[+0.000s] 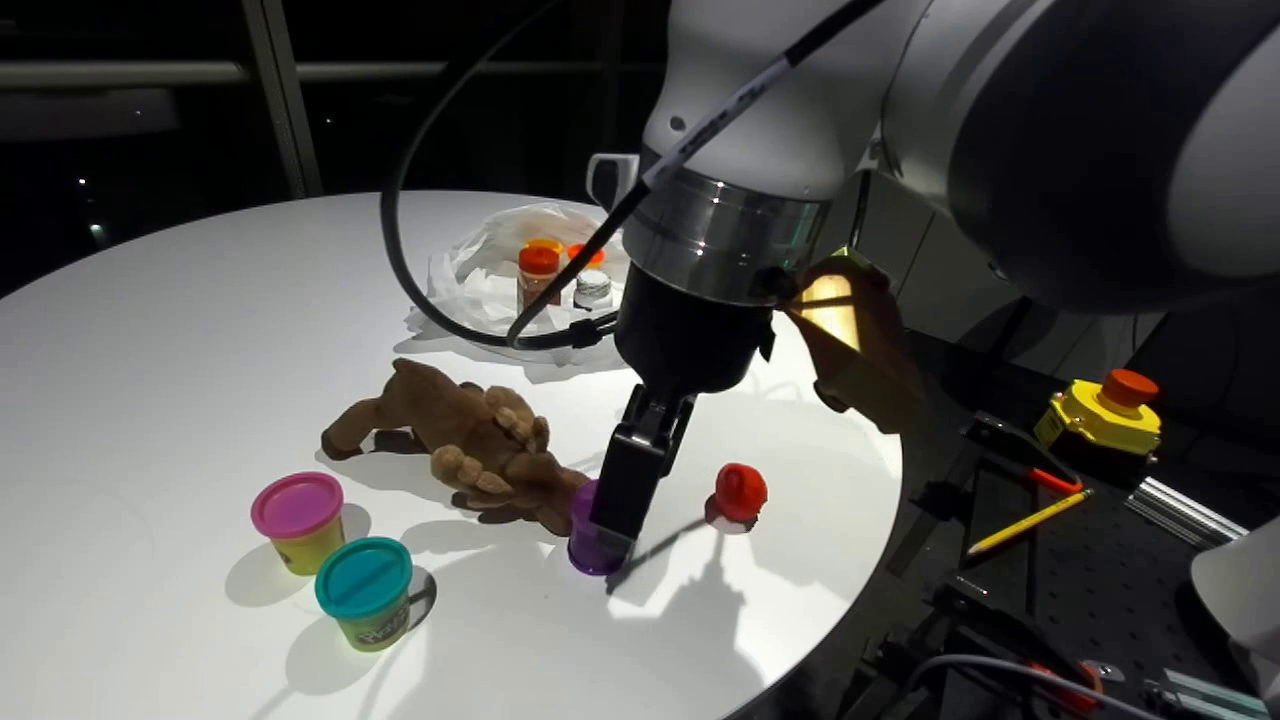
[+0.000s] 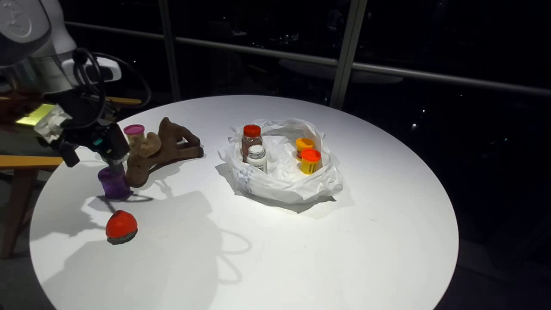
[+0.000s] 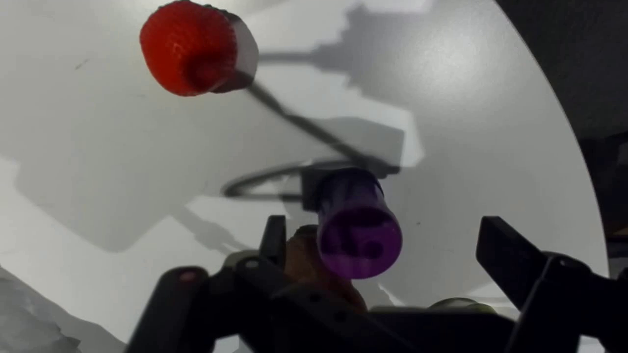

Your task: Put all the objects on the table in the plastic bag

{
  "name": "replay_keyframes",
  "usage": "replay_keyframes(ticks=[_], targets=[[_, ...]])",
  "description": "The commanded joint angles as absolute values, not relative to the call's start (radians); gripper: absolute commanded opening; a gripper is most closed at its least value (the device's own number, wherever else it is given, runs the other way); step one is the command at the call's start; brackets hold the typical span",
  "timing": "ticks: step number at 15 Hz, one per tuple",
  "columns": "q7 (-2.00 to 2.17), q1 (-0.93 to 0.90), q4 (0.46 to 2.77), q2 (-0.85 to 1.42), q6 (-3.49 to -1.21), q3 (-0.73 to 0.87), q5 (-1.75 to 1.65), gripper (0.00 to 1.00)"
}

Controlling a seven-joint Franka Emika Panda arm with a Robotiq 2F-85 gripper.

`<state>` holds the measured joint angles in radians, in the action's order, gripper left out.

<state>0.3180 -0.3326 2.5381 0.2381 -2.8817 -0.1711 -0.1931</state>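
Purple cup (image 3: 360, 245) stands on the desk (image 2: 366, 241) between the fingers of the pincer (image 3: 381, 238), off-centre, closer to one finger (image 3: 273, 240). Pincer spread wide, holding nothing; whether a tip touches the cup, cannot tell. Picking it up looks like the step in hand.

Brown toy (image 1: 440, 420) lies just beside the pincer, one end against or almost against the cup. Main risk: that soft end shows between cup and nearer finger, so closing here could pinch both. Second: with the cup off-centre, the nearer finger arrives first and may shove or tip it. Third: if the tips sit too high, they may catch only the lid and slip.

Red strawberry-like piece (image 2: 122, 224) near the pincer, outside its fingers; rounded, likely to roll if knocked. Pink-lidded cup (image 1: 297, 515) and teal-lidded cup (image 1: 365, 595) stand on the pincer's opposite side from it.

White plastic bag (image 2: 297, 191) well apart from the pincer, mouth open, holding red-lidded jar (image 2: 252, 144), white-capped bottle (image 2: 257, 160), yellow-lidded cup (image 2: 304, 145), orange-lidded cup (image 2: 311, 162). Thin, low rim: a dangling load might snag it and drag the bag; a careless drop might topple jar or bottle.
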Motion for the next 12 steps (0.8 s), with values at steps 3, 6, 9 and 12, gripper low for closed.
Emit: replay_keyframes(ticks=[3, 6, 9, 12], targets=[[0.304, -0.346, 2.469, 0.304, -2.881, -0.148, -0.172, 1.0], [0.304, -0.349, 2.448, 0.332, -2.88, -0.139, -0.165, 1.0], [0.303, -0.35, 2.427, 0.357, -2.882, -0.13, -0.159, 0.76], [0.304, -0.354, 2.413, 0.368, -2.87, -0.122, -0.156, 0.58]])
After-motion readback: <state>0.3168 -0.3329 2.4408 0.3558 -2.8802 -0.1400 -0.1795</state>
